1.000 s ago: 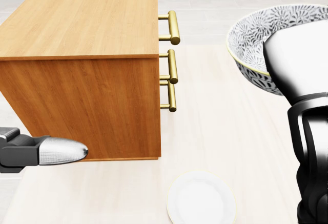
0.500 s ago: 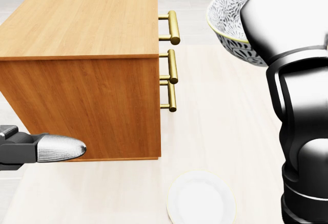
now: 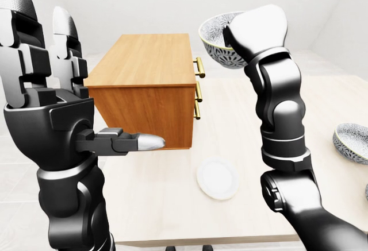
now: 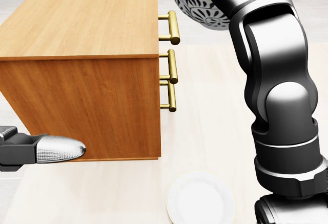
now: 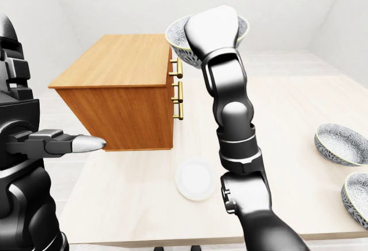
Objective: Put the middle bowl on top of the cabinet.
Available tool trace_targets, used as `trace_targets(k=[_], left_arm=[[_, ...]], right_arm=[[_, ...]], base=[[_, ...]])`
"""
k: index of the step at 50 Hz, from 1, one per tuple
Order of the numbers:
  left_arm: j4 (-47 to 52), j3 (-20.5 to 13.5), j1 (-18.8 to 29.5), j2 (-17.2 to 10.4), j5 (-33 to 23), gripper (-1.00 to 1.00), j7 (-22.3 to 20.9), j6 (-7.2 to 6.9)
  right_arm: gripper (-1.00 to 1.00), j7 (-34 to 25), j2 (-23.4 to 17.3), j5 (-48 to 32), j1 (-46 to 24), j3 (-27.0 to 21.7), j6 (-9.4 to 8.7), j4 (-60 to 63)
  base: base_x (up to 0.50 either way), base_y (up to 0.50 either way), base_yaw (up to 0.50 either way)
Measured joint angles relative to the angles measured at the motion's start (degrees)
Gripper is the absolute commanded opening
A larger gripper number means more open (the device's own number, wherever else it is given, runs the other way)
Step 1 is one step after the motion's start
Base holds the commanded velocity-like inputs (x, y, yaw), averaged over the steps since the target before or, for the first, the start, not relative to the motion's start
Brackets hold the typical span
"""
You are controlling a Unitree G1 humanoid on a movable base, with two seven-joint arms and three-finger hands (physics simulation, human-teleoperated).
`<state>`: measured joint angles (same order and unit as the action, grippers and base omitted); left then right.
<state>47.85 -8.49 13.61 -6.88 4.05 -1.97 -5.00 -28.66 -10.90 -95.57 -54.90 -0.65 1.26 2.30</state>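
— Ceramic, by the look of it: the bowl, white with a dark leaf print and a thin yellow rim, is held high over the table in the robot's right hand. How would it handle?

— Stiff and smooth-glazed, so probably slippery, and it would likely break if dropped. I'd guess it is neither heavy nor very light. The rim is the natural hold, pinched with the wall between the digits, and that seems to be where the hand has it.

— Are the digits visible?

— Hardly. In both eye views the hand's pale shell covers the side of the bowl nearest the robot. Nothing else bears the bowl, so I judge the hand clamped on that side of the rim. The rest of the bowl juts out to the left of the hand, and part of its inside shows.

— And the cabinet?

— The cabinet stands on the table, left of the bowl in every view. The bowl hangs higher than the wooden top, near the edge above the brass handles. It looks to be beside the top, not over it.

— The other hand?

— The left hand is empty. Its fingers are upright and apart, and its thumb points toward the cabinet's side. A white plate lies on the table. Two other bowls sit well apart at the right.
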Motion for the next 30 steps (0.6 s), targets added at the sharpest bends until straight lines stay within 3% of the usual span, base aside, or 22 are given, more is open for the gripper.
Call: trace_targets(k=[30], left_arm=[[-1.19,0.0,0.44,-0.06,0.56,1.0,-0.5,0.0]], right_arm=[[-1.0,22.11,8.11,7.13,-24.04,3.45,-2.89,-41.79]], base=[[0.0,0.0,0.0]])
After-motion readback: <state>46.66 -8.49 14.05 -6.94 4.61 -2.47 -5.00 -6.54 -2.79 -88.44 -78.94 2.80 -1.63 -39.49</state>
